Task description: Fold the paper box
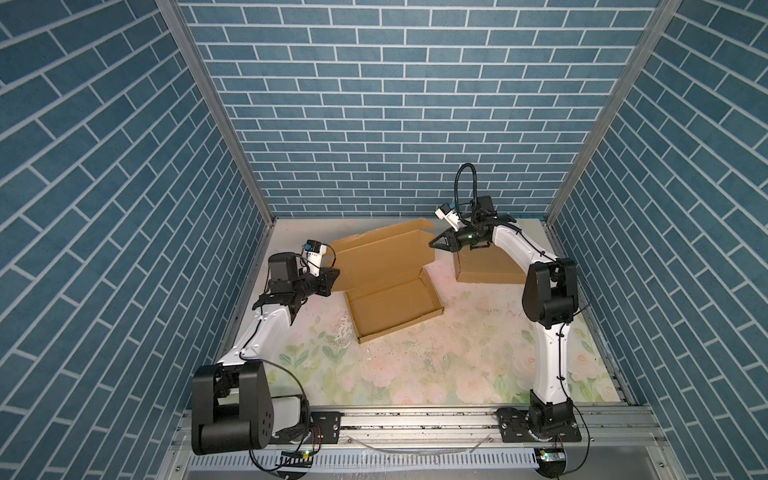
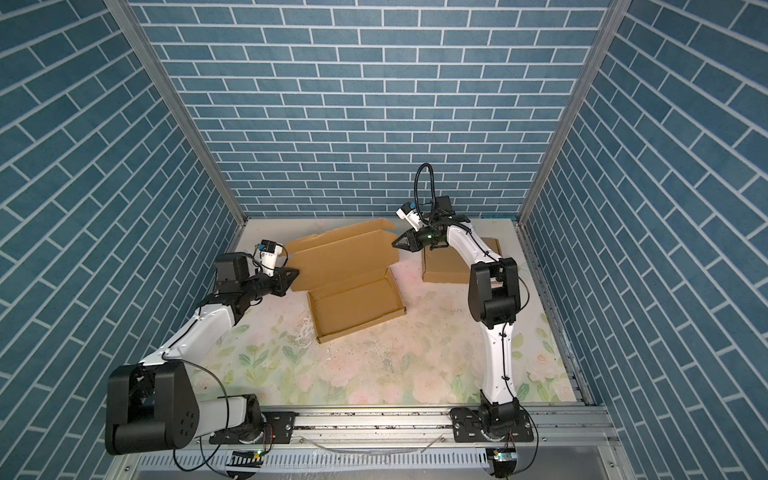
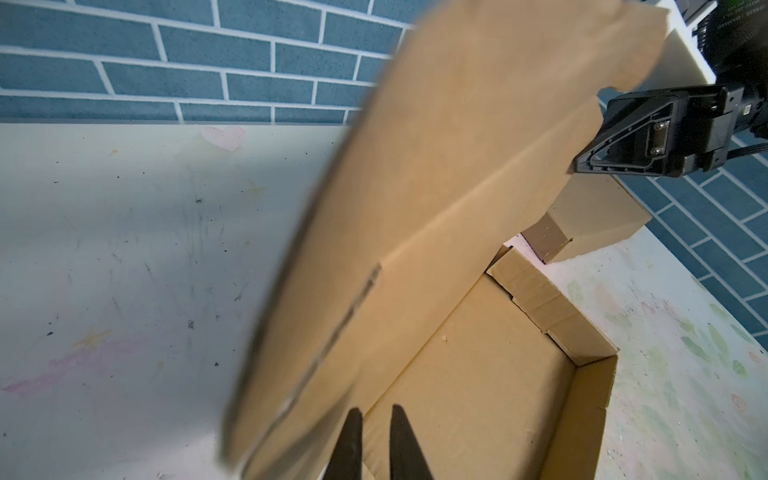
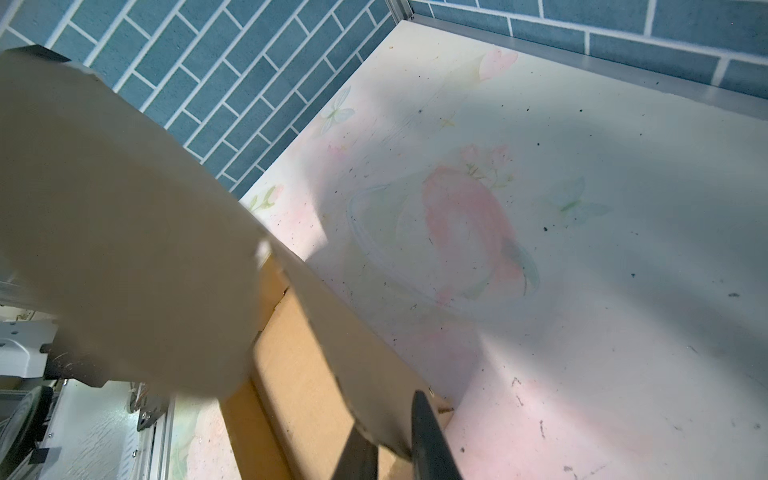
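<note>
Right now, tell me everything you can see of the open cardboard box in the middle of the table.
The open cardboard box looks like plain brown corrugated card. It is a shallow rectangular tray, empty inside, lying flat on the floral table at an angle to its edges. Its lid stands raised from the far long side and leans back, with the top flap bent over. The right claw is at the lid's right edge. The left claw meets its left edge, but I cannot tell if it grips.

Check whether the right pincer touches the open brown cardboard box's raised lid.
Touching: the right wrist view shows the raised brown cardboard lid's edge at the right pincer's part-open fingers.
</note>
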Motion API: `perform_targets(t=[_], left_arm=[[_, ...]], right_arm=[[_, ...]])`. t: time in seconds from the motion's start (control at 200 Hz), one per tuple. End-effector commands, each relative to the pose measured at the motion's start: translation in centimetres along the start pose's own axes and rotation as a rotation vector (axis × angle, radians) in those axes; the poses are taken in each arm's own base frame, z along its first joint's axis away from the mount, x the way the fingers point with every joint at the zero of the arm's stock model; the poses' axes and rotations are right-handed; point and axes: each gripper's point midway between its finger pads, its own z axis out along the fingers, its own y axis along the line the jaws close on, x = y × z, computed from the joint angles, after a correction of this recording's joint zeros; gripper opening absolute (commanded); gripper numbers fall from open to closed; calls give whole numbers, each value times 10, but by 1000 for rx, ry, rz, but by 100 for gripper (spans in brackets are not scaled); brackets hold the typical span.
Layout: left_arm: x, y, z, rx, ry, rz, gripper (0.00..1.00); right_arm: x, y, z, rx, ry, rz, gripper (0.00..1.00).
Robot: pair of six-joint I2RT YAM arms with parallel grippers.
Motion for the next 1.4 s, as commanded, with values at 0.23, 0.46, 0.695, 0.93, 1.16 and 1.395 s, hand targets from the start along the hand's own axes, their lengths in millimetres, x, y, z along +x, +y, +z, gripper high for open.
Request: perform_targets(t=[0.23,0.46,0.695,0.93,1.16,1.395], left_arm=[[-3,10,-34,-133,68,-7,36],[-15,17,-34,-53,-36,-35,56],[-37,18,-5,97,-81,5,54],[-45,14,2,163,-142,54,48],[-36,13,5,181,-119,56,30],[-26,15,2,146,-70,68,29]], right_arm=[[-10,9,-8,28,-18,-98,16],[-11,16,-9,-4,-12,-120,42],[-10,16,-3,-60,-6,-109,49],[-11,10,4,-88,-8,-111,49],[-13,11,9,-103,-11,-112,40],[-13,11,13,-104,-7,-119,35]])
